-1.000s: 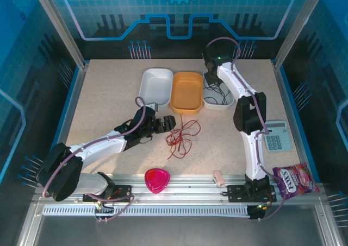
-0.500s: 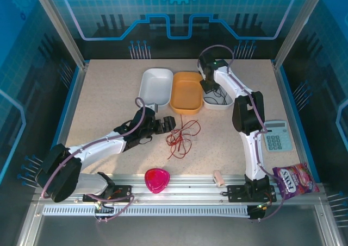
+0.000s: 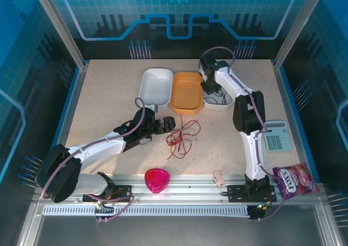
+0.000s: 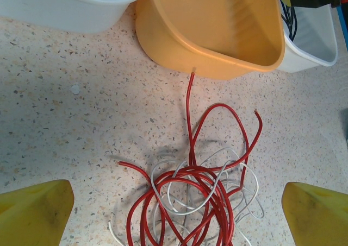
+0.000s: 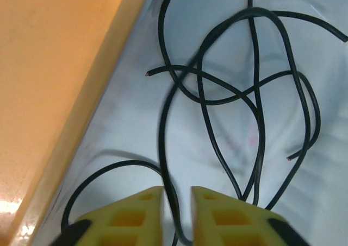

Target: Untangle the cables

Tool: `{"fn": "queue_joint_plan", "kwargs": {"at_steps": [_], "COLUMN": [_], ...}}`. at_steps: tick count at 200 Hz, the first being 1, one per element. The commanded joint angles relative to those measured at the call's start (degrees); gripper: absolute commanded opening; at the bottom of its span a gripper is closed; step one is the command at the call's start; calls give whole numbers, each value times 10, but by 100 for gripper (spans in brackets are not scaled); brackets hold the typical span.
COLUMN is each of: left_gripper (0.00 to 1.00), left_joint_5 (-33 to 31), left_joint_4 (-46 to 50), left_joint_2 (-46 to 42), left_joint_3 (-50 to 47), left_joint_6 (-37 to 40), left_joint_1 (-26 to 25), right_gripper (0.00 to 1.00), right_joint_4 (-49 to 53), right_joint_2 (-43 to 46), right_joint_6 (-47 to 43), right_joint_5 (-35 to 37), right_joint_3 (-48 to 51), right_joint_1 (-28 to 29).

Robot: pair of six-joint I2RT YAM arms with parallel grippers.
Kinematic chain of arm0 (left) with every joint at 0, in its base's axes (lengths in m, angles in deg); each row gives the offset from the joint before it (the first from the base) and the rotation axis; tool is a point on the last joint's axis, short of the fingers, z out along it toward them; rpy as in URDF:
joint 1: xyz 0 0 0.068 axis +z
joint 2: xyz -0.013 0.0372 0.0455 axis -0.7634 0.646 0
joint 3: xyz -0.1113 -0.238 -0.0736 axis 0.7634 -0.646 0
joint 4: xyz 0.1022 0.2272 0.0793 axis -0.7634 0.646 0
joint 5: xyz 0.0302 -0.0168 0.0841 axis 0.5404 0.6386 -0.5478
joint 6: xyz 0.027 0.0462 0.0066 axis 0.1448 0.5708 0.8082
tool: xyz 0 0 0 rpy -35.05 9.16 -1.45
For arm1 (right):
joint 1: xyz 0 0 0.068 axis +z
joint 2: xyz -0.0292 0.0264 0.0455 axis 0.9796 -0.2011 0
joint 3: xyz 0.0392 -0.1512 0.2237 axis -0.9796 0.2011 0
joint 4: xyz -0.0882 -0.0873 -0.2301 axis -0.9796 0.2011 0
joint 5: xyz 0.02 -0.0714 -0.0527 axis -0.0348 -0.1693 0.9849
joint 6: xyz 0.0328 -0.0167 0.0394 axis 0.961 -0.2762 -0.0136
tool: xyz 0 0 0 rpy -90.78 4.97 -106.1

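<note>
- Your left hand hovers low over the counter, just to the left of the tangle. In the left wrist view its yellow fingers stand wide apart, one on each side of the heap, holding nothing.
- The red cables lie in a loose coil on the counter in front of the orange tray. One red end runs straight up to that tray's outer wall.
- Pale white cables are threaded through the red loops, tangled with them.
- Your right hand is down over the small white tray, which stands just to the right of the orange one.
- The black cables lie looped and crossing on that tray's floor.
- In the right wrist view you see the fingers set narrow, with one black strand running into the slit between them. You cannot tell whether they pinch it.
- A second white tray stands to the left of the orange one, touching it.
- A calculator lies near the counter's right edge.
</note>
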Motion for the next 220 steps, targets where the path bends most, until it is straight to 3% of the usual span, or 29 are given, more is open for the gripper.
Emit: {"fn": "queue_joint_plan", "kwargs": {"at_steps": [1, 72, 122, 177, 220], "left_gripper": [99, 99, 99, 98, 84], "left_joint_5": [-7, -9, -7, 21, 14], "left_joint_4": [11, 38, 44, 93, 183], "left_joint_2": [-7, -21, -22, 10, 71], "left_joint_3": [11, 23, 31, 72, 136], "left_joint_6": [5, 22, 31, 88, 136], "left_joint_1": [-3, -4, -4, -18, -46], "right_gripper": [26, 42, 47, 68, 88], "right_joint_4": [9, 8, -15, -96, -156], "right_joint_2": [32, 124, 215, 352, 456], "right_joint_6": [10, 57, 108, 201, 275], "right_joint_5": [-24, -17, -40, -128, -176], "right_joint_3": [11, 59, 135, 307, 450], "right_joint_1": [-3, 3, 9, 21, 37]}}
